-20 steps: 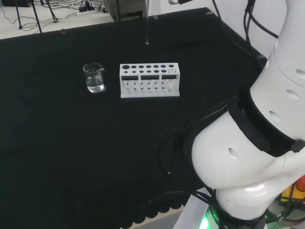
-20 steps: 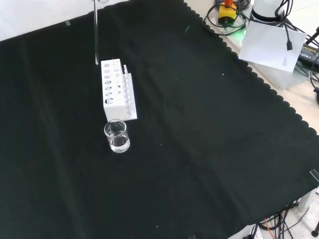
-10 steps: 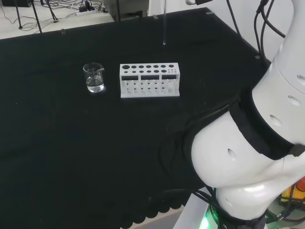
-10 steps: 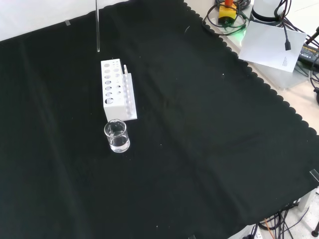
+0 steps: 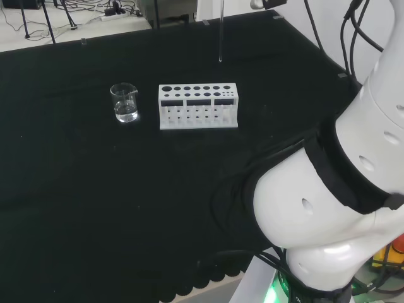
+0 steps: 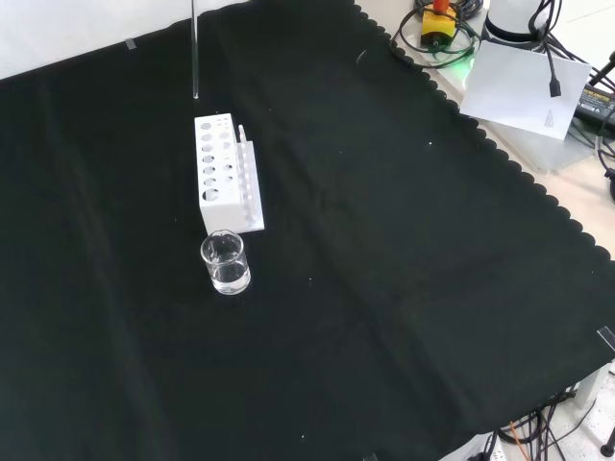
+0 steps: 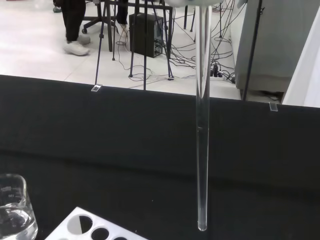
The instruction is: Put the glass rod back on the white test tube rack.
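— Well, how far open is the hand [image 7: 200, 3]?

— I can't tell. A blurred white bit of it sits at the upper end of the glass rod [image 7: 201, 125] in the wrist view; the fingers themselves can't be made out.

— And the rod?

— It hangs upright, long axis vertical, its lower tip pointing down at the black cloth on the bench [image 6: 404, 288]. The tip is in the air, above the white test tube rack [image 5: 198, 106] and not in any hole.

— Where against the rack?

— In the head view the tip shows over the cloth behind the rack's right part. In the front view it hangs just above the rack's far end.

— Anything else close by?

— A small glass beaker [image 6: 225, 262] with a little clear liquid stands near the rack's other end, apart from it.
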